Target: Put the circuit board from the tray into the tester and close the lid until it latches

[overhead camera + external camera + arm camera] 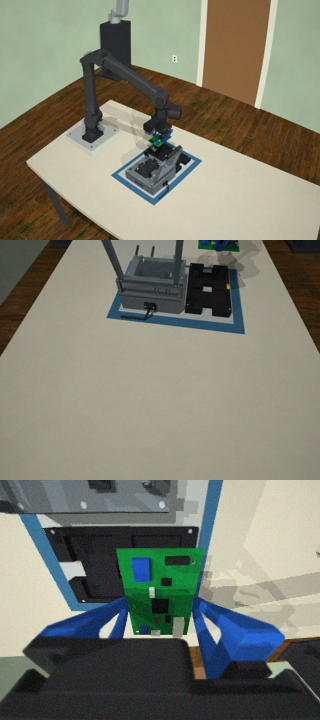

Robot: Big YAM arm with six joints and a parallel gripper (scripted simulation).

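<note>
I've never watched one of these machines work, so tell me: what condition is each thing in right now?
Circuit board: lifted clear of the tray, face up, gripped by its long edges.
Gripper: jaws shut on the board.
Tray: both pockets empty.
Tester: no board on its plate.
Lid: raised, unlatched.
</note>
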